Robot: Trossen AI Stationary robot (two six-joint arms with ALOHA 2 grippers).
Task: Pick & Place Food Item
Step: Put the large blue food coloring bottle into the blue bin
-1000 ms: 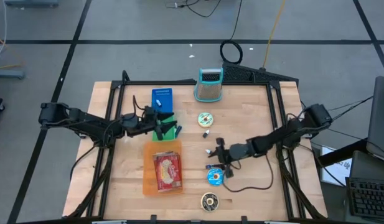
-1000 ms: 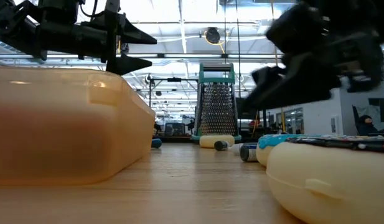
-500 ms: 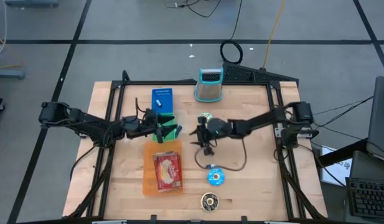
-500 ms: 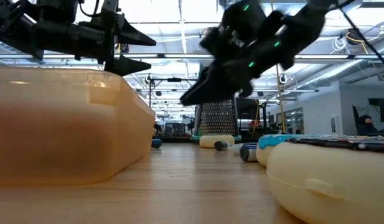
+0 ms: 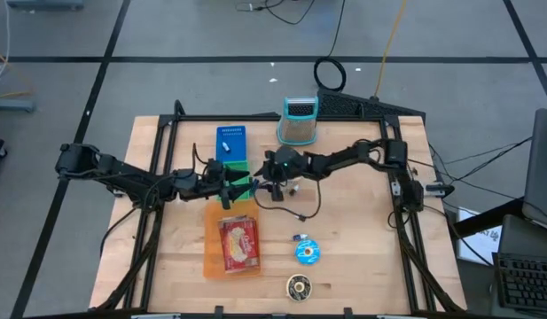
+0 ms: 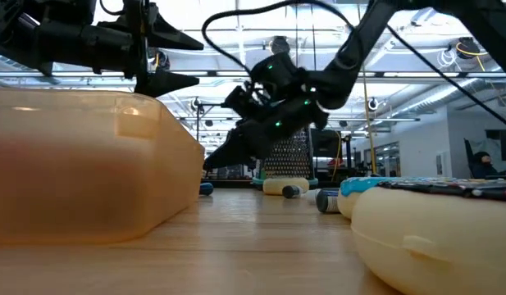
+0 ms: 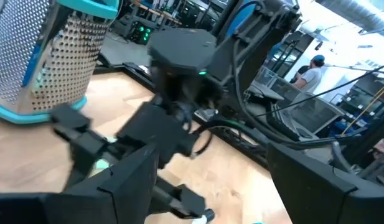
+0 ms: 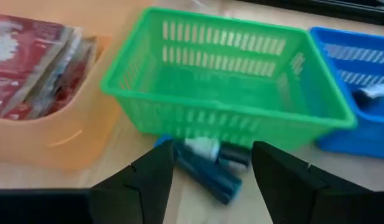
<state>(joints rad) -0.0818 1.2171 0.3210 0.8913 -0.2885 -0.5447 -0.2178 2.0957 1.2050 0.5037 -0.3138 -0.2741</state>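
Note:
A red food packet lies flat in the orange tray at the table's near middle. Just beyond the tray stands a green basket. My left gripper hovers open over the basket, pointing level toward the table's right. My right gripper comes from the right and stands open at the basket's right side, slanting down. In the right wrist view a blue tube with a white cap lies on the table against the green basket, ahead of my right gripper. Neither gripper holds anything.
A blue basket with a small item stands behind the green one. A metal grater is at the far middle. A blue-iced toy donut and a dark-iced toy donut lie near the front edge. A black cable loops below the right arm.
My right gripper has swept a long way from beside the blue-iced toy donut at the near right toward the table's far left, ending at the green basket's right side. Its cable has trailed after it. The packet, tray and baskets have stayed put.

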